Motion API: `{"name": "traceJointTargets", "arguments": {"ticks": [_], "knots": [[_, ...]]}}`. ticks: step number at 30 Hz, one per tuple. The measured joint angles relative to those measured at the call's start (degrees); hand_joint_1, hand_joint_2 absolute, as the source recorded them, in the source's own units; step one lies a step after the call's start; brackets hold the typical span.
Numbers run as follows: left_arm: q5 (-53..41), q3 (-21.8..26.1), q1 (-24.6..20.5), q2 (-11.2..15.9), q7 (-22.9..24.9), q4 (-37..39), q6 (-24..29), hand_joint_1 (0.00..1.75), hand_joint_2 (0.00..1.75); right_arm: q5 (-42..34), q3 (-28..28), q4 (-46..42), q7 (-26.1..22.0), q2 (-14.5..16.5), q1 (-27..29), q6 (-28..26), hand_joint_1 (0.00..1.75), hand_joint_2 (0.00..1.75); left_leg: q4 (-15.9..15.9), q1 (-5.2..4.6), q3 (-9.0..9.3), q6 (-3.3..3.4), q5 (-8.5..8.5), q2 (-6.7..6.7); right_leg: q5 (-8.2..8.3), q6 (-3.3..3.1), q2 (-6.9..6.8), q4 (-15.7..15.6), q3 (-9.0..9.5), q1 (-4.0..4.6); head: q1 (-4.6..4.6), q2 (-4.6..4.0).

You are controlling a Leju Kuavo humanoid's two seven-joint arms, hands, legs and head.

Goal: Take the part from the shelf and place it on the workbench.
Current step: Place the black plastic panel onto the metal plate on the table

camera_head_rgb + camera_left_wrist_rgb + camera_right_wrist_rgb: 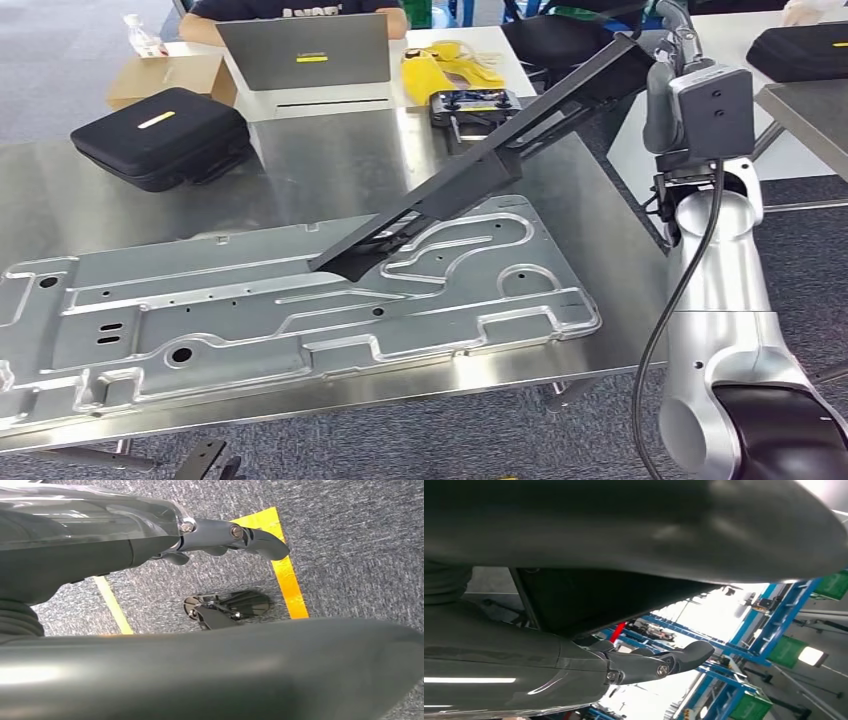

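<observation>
Slanting across the head view, a long black ribbed plastic part [480,160] is held at its far, upper end by the right hand [672,30], at the far right above the brushed steel workbench [300,160]. The part's lower, near end is set down on a large pressed grey metal panel [250,310] with raised channels and punched holes, which lies flat on the bench's near half. In the right wrist view the dark part [589,600] is seen between the thick grey thumb and the darker fingers [674,660], the hand open. The silver right arm [720,300], smooth and rounded, rises at the near right with a black cable along it.

In the left wrist view the left hand [220,535] hangs over grey speckled carpet [350,545] marked with yellow tape [287,575]; its fingers are curved, nothing is held.

On the far side of the bench are seen a black textured zip case [160,135], a grey laptop [305,50], a brown cardboard box [165,78] and a yellow object [430,70].
</observation>
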Motion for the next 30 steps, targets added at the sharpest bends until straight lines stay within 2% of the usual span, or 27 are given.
{"name": "traceJointTargets", "arguments": {"ticks": [30], "knots": [[0.4, -1.1, 0.0, 0.0, 0.2, 0.0, -0.2, 0.0, 0.0, 2.2, -2.6, 0.9, -0.5, 0.2, 5.3, 0.1, 0.0, 0.0, 0.0, 0.0, 0.05, 0.0, -0.01, 0.0, 0.0, 0.0, 0.0, 0.0, 0.08, 0.0, 0.0, 0.01]]}}
